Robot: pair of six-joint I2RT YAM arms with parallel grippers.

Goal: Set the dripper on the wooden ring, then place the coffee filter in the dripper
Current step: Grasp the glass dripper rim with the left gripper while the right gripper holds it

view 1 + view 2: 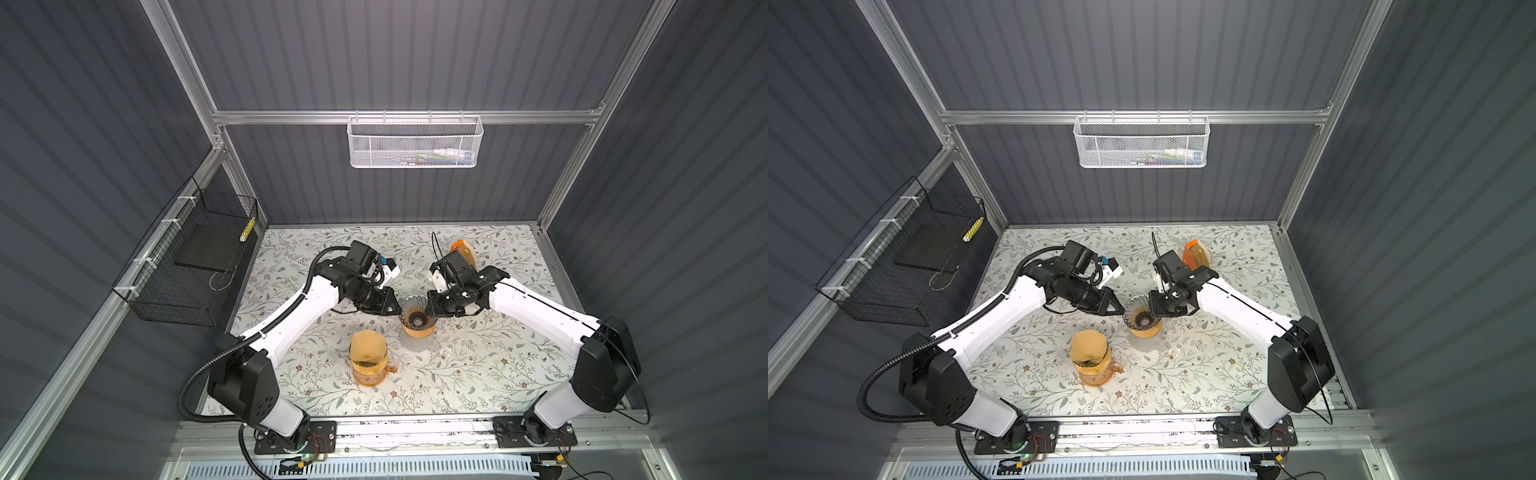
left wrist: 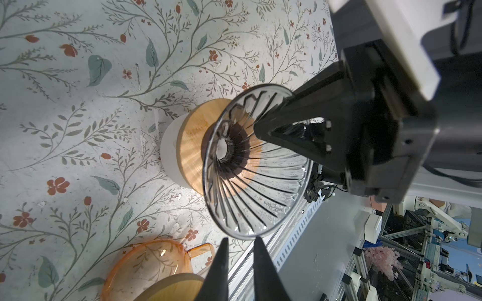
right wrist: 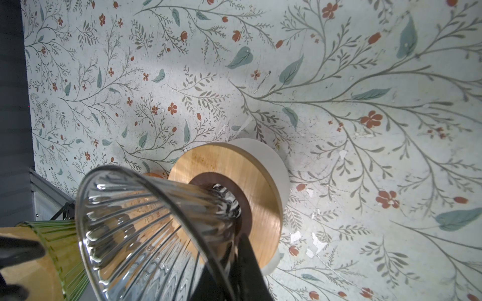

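The right gripper [image 1: 434, 314] is closed on the rim of the glass dripper [image 1: 415, 316], which stands on a wooden collar [image 2: 193, 146] in the middle of the flowered table [image 1: 478, 374]. One of its fingers is inside the cone and the other is mostly hidden behind the glass. The left gripper [image 2: 241, 243] is moving near the opposite rim, its jaws only a little apart with nothing between them. The brown coffee filter [image 1: 368, 345] sits apart from the dripper, on top of an amber jug [image 1: 372, 378] nearer the front; what carries it there I cannot make out, and both wrist views cut it off
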